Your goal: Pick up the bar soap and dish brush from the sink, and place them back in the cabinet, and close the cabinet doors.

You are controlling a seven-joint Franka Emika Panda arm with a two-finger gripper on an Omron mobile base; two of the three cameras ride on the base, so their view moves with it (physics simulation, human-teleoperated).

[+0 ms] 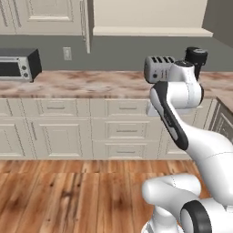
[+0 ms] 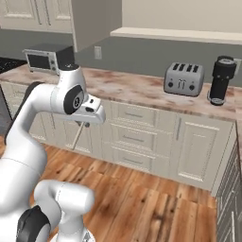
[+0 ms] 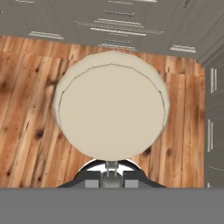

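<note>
My gripper point(image 3: 111, 174) points down over the wood floor and is shut on the dish brush. In the hand view the brush's round cream head point(image 3: 112, 105) fills the middle, just past the fingertips. In the right base view the brush's pale head, seen edge-on, hangs slanting below the gripper point(image 2: 85, 123), in front of a cabinet door left of the drawers. The cabinet point(image 1: 150, 13) stands open up on the wall, its beige shelf point(image 2: 179, 34) bare. One cabinet door point(image 1: 86, 25) is seen edge-on, swung out. The sink and the bar soap are out of view.
On the marble counter point(image 1: 91, 84) stand a silver toaster point(image 2: 184, 79), a dark tall appliance point(image 2: 222, 80) and a toaster oven point(image 1: 18, 64). Cream drawers point(image 2: 134, 137) run below the counter. More cabinet fronts point(image 3: 212, 109) close the corner on the right.
</note>
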